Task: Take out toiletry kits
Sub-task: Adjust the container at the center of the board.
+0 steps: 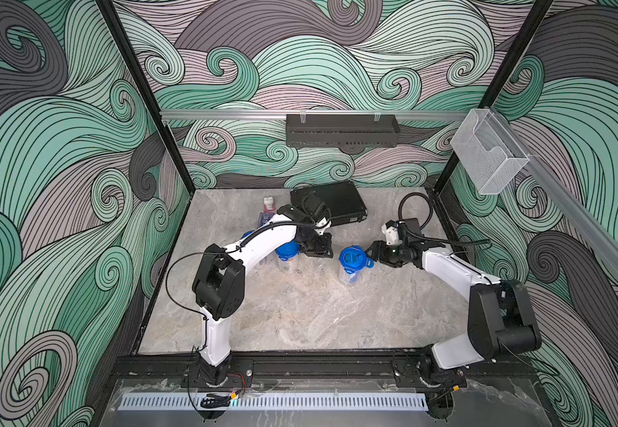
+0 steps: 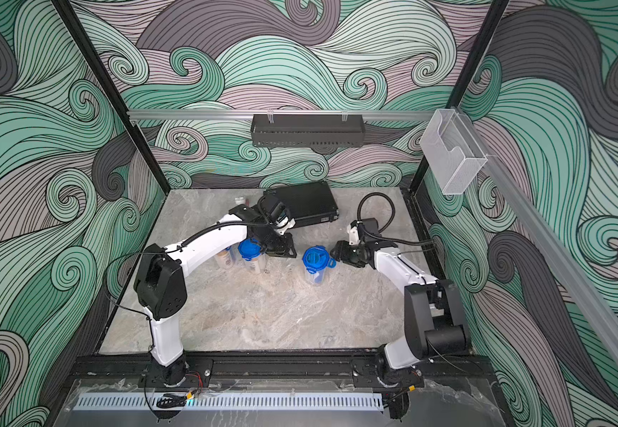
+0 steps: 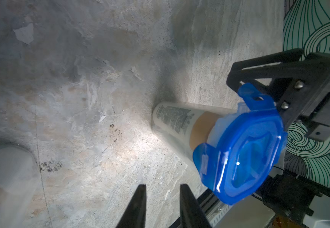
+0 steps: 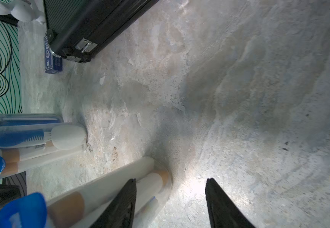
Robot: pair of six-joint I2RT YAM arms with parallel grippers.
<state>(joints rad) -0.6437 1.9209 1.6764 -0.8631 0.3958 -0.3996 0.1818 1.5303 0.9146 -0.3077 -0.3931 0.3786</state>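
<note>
My right tool [image 1: 372, 253], parted and empty, sits beside the centre tumbler [image 1: 348, 275] and its lid [image 1: 352, 257], probably to unclip it. Left tool [image 3: 162, 187]: parted, empty.

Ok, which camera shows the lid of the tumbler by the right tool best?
Left wrist view: the blue lid is large and close, clip tabs plain. Both top views show it small, from above. Right wrist view catches only a blurred tab at its edge.

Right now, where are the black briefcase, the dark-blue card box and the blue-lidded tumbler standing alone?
black briefcase [image 1: 340, 199]: in a top view, on its lid.
dark-blue card box [image 4: 54, 63]: right wrist view, on its printed face.
lone blue-lidded tumbler [image 1: 352, 257]: in a top view, centre of its lid.
</note>
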